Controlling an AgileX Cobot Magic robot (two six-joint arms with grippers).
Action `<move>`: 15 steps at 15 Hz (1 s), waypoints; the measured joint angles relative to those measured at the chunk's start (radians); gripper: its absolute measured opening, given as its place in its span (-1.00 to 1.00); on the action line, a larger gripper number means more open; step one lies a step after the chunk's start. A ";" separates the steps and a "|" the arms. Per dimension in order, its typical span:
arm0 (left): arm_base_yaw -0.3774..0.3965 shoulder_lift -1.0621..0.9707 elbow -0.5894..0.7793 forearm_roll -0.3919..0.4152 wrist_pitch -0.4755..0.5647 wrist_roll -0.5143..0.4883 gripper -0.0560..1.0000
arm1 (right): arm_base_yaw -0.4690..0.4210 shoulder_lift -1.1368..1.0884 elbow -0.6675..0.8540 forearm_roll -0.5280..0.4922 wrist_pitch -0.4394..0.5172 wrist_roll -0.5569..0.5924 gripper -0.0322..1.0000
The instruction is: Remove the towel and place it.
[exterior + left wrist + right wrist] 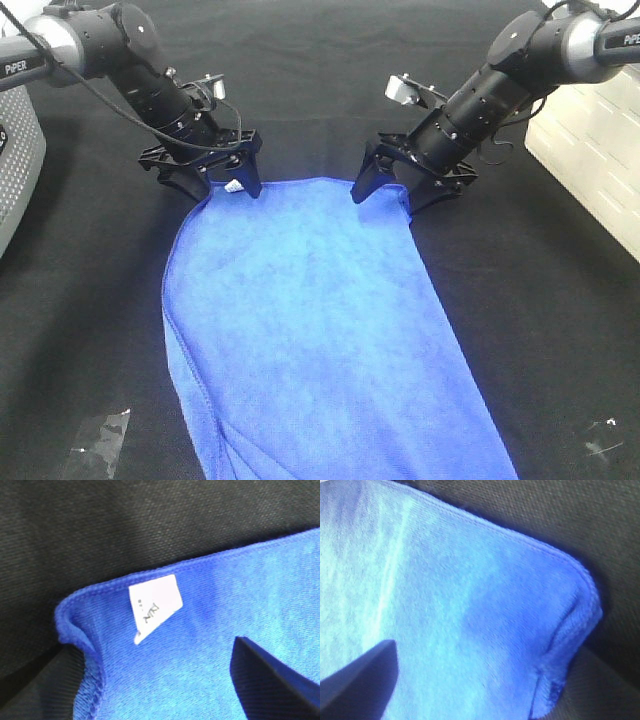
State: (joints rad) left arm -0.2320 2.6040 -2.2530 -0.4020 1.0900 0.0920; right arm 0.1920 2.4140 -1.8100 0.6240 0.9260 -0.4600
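The royal-blue towel (310, 340) lies spread on the black cloth, running from between the two arms to the near edge of the exterior view. My left gripper (222, 188) stands open over the towel's far left corner, one finger on each side of it. In the left wrist view the white tag (154, 607) shows on that corner of the towel (220, 605), whose edge is slightly bunched, between the dark fingertips (270, 680). My right gripper (390, 196) is open astride the far right corner. Up close that corner of the towel (470, 605) curls at its hem.
The black cloth sheet (320, 90) covers the whole table. A grey perforated bin (15, 170) stands at the left edge and a white panel (590, 170) at the right. Scraps of clear tape (100, 440) lie near the front left.
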 joint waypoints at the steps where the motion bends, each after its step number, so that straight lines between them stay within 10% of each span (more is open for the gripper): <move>1: 0.000 0.001 0.000 -0.003 0.000 0.000 0.47 | 0.002 0.004 0.000 -0.004 -0.010 0.000 0.60; 10: -0.006 0.012 0.001 0.014 0.000 0.029 -0.68 | 0.002 0.012 0.003 -0.079 -0.054 -0.028 -0.45; 15: -0.009 0.012 0.001 0.023 0.002 0.048 -0.87 | 0.002 0.009 0.006 -0.095 -0.051 -0.043 -0.91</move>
State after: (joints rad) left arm -0.2410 2.6160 -2.2520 -0.3790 1.0920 0.1400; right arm 0.1940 2.4230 -1.8040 0.5290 0.8750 -0.5030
